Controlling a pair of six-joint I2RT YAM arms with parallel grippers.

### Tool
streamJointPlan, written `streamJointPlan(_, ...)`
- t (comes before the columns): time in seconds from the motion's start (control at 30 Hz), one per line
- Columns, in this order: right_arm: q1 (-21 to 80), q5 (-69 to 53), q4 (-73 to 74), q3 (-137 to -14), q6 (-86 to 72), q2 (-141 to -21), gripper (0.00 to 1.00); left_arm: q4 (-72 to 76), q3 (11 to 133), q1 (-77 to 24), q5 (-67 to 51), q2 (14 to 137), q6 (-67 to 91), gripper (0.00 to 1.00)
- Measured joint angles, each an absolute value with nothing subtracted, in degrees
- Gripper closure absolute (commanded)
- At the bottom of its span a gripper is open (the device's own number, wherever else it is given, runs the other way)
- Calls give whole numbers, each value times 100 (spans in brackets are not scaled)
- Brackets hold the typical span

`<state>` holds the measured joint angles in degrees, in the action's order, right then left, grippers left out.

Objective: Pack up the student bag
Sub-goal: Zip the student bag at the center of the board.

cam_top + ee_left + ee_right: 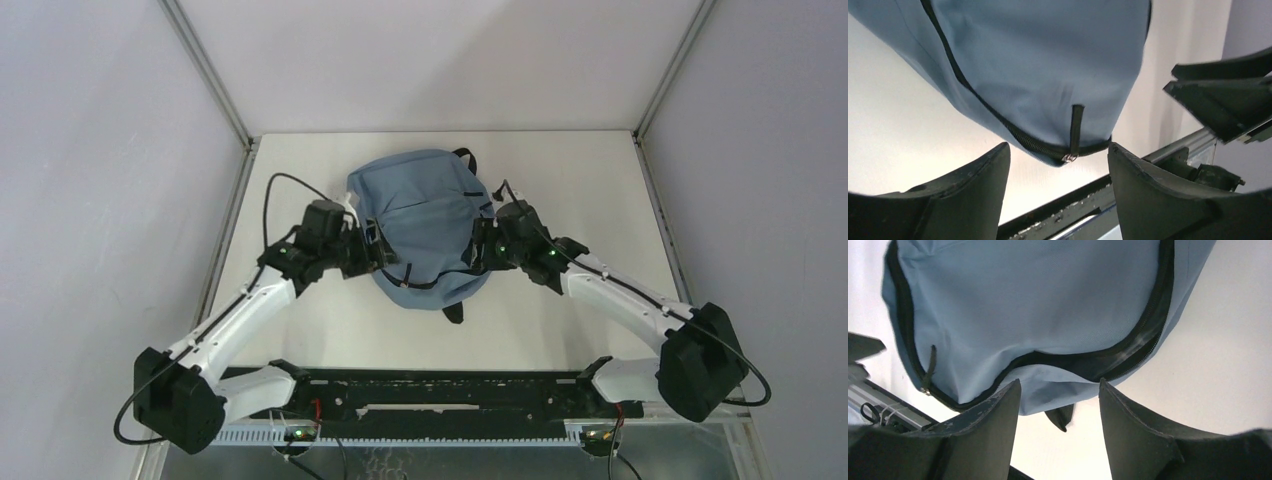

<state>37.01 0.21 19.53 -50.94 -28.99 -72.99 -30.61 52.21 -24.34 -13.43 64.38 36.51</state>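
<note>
The student bag is a grey-blue backpack lying flat in the middle of the table, its zipped end toward the arms. My left gripper is open at the bag's left side, its jaws apart and empty; in the left wrist view the bag fills the top, and a black zipper pull hangs just above my left gripper. My right gripper is open at the bag's right side. In the right wrist view my right gripper sits just below the bag, whose black zipper gapes a little.
The white table is walled by white panels at the back and sides. A black rail runs along the near edge between the arm bases. A black strap tab sticks out under the bag's near end, and another strap shows at its far end.
</note>
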Motion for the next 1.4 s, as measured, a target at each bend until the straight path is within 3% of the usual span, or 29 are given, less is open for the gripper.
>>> streamJointPlan(0.17,3258,-311,1857,-4897,-3020,-7658,33,-2773,4491,-2672,-1201,6451,4353,27)
streamJointPlan(0.3,3050,-425,1658,-4790,-3046,-8044,34,-2410,4191,-2672,-1061,6571,4783,35)
streamJointPlan(0.4,3009,-548,1352,-4790,-3098,-8329,36,-2115,4189,-2672,-1052,6772,4958,51)
streamJointPlan(0.57,2969,-670,893,-4790,-3162,-8694,38,-1918,4189,-2665,-978,7076,5089,90)
streamJointPlan(0.63,2961,-676,760,-4794,-3173,-8799,38,-1865,4189,-2665,-956,7164,5078,100)
streamJointPlan(0.7,2961,-685,620,-4805,-3186,-8923,41,-1828,4189,-2665,-961,7212,5089,100)
streamJointPlan(0.73,2958,-705,561,-4810,-3186,-8986,47,-1820,4189,-2665,-961,7227,5087,100)
streamJointPlan(0.8,2952,-768,482,-4851,-3194,-9124,72,-1809,4189,-2665,-961,7240,5078,100)
streamJointPlan(0.83,2945,-812,451,-4880,-3179,-9185,90,-1809,4189,-2665,-961,7242,5070,100)
streamJointPlan(0.87,2941,-843,440,-4915,-3162,-9227,100,-1804,4189,-2665,-963,7242,5059,100)
streamJointPlan(1.4,2895,-784,346,-5494,-2775,-8261,100,-1798,4189,-2639,-1098,7255,4757,100)
